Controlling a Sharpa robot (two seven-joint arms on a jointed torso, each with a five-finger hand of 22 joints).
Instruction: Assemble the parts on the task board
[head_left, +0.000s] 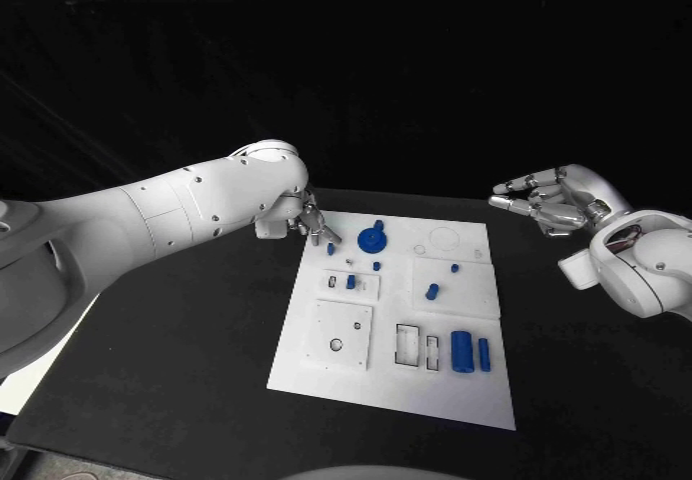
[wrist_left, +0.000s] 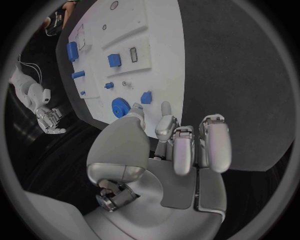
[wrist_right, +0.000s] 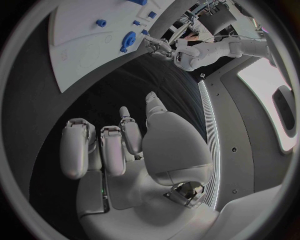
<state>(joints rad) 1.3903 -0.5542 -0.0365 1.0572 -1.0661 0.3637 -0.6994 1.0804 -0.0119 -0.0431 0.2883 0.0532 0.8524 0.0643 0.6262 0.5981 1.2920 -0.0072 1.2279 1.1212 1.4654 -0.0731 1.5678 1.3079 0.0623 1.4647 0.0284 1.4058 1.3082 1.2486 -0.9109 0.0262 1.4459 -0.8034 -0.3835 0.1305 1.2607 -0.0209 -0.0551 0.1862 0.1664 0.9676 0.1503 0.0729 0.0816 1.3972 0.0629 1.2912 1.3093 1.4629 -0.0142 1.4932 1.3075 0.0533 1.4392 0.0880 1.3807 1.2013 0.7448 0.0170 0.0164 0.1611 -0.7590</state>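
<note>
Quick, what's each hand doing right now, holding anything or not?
Left hand: open, holding nothing, at the far left corner of the task board.
Right hand: open, empty, off the board.

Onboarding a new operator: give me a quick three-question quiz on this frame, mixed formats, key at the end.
1. True or false: the left hand holds a blue part.
2. Which hand is nearer the blue gear? A) left B) right
3. Fill in: the two largest blue cylinders lie near the task board edge on the robot's ___ side.

Key:
1. False. Its fingers show nothing between them in the left wrist view.
2. A. The right hand hovers off the board, over the black table.
3. Right.
</note>
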